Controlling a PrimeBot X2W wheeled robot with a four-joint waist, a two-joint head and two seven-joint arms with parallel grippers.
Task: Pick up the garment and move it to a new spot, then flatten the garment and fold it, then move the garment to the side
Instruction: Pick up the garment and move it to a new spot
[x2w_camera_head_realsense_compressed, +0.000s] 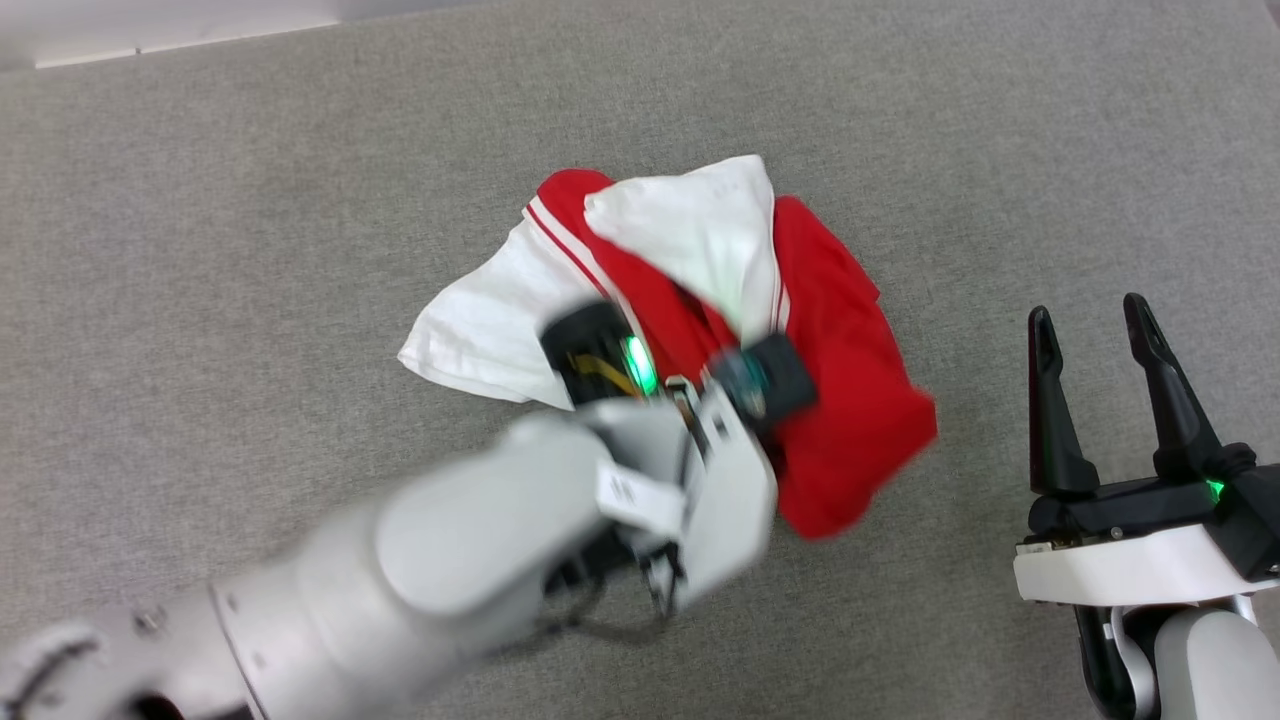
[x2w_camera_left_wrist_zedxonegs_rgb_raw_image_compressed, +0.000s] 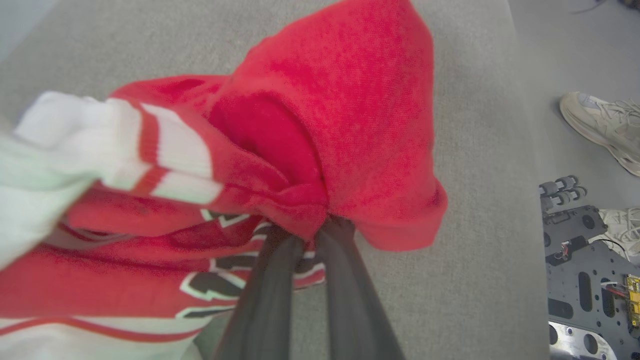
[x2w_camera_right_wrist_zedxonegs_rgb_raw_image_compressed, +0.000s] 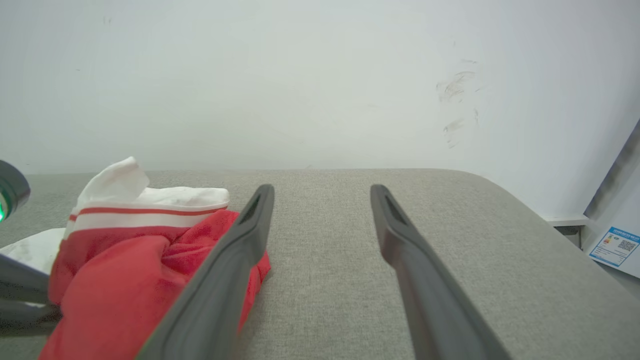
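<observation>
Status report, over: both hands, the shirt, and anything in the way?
Left hand shut on shirt, pinching red cloth. Right hand open, apart from it. Shirt crumpled on grey surface. Shoe on floor, well apart.

At ctr of surface (x2w_camera_head_realsense_compressed: 200, 250), garment (x2w_camera_head_realsense_compressed: 850, 330) lies bunched. L gripper (x2w_camera_left_wrist_zedxonegs_rgb_raw_image_compressed: 317, 232) reaches in from near-left, tips in its folds. R gripper (x2w_camera_head_realsense_compressed: 1088, 320) sits to garment's right, apart, over bare surface. Wall (x2w_camera_right_wrist_zedxonegs_rgb_raw_image_compressed: 300, 75) behind far edge; shoe (x2w_camera_left_wrist_zedxonegs_rgb_raw_image_compressed: 600, 125) on floor (x2w_camera_left_wrist_zedxonegs_rgb_raw_image_compressed: 550, 75) beyond surface's side.
</observation>
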